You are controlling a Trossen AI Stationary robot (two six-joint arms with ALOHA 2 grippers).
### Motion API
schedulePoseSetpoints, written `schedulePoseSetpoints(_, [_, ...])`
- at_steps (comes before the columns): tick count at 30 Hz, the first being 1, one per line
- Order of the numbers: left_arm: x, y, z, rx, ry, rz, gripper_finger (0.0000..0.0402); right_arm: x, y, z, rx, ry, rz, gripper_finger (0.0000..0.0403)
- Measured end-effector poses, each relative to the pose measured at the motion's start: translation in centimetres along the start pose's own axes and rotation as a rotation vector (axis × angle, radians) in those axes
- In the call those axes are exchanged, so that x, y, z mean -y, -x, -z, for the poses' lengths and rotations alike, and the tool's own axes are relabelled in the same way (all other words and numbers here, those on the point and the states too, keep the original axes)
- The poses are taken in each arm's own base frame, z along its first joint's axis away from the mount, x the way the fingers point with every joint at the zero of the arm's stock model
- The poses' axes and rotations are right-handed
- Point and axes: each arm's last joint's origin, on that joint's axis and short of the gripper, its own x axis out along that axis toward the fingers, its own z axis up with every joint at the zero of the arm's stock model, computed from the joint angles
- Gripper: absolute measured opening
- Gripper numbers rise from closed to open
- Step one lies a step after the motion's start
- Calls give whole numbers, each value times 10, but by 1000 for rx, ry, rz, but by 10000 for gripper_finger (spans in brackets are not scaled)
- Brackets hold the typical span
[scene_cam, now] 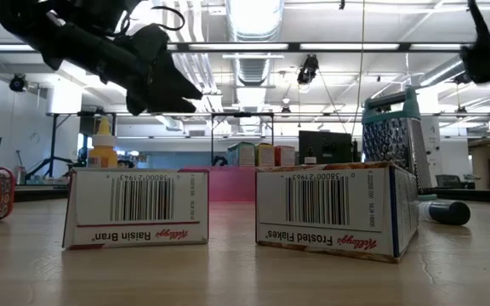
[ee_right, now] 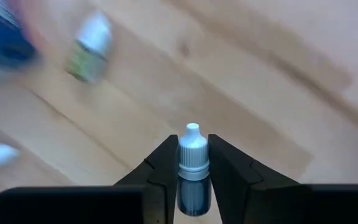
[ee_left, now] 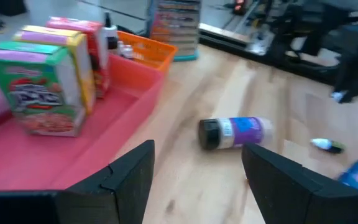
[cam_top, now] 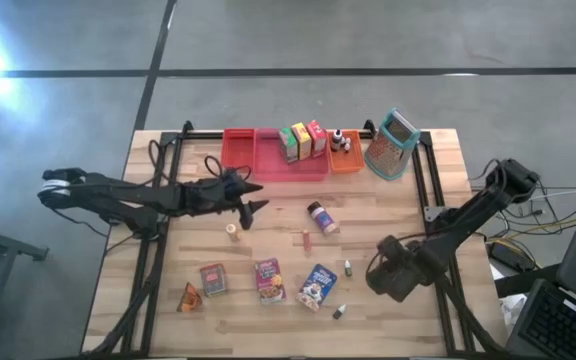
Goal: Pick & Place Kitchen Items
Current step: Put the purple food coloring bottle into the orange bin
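Bright ceiling strip lights (scene_cam: 253, 17) glare white in the low view, silhouetting the arms overhead. From above, a washed-out flare burns the floor's far left corner, while the wooden table (cam_top: 388, 205) is evenly lit with soft, faint shadows. Both wrist views are blurred, most strongly the green-labelled bottle (ee_right: 87, 55).

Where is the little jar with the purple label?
In the high view, the jar lies on its side mid-table, just in front of the pink tray, ahead of the left tool.
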Motion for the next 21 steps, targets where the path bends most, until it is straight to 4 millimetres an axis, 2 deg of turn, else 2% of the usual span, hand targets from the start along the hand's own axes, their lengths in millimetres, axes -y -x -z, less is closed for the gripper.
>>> schedulePoseSetpoints(9, [7, 3, -5, 116, -25, 219, 248, -18, 35, -26, 529, 132, -207, 65])
schedulePoseSetpoints(13, [11, 3, -8, 155, -37, 311, 248, -39, 52, -40, 747, 225, -278, 74])
schedulePoseSetpoints(21, [20, -15, -8, 243, -39, 426, 247, -85, 85, -70, 1007, 443, -377, 63])
